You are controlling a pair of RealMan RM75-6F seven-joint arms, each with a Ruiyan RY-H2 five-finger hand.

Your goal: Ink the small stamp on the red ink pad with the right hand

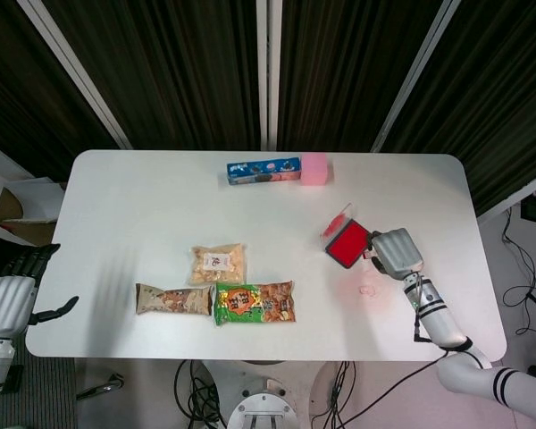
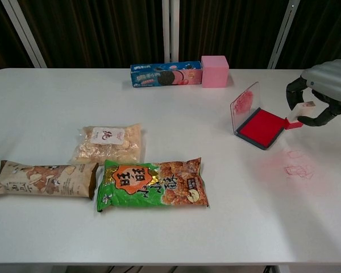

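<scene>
The red ink pad (image 2: 262, 128) lies open at the table's right, its clear lid (image 2: 244, 103) standing up on the left side; in the head view the ink pad (image 1: 346, 241) shows just left of my right hand (image 1: 394, 252). My right hand (image 2: 321, 86) pinches the small stamp (image 2: 296, 118), a pale handle with a red base, tilted. The base sits at the pad's right edge; whether it touches the ink I cannot tell. My left hand (image 1: 9, 299) hangs off the table's left edge, fingers apart, holding nothing.
Faint red stamp prints (image 2: 298, 169) mark the table in front of the pad. A blue cookie box (image 2: 166, 74) and a pink box (image 2: 214, 71) stand at the back. Three snack bags lie front left: green (image 2: 153, 185), brown (image 2: 42, 179), clear (image 2: 108, 143).
</scene>
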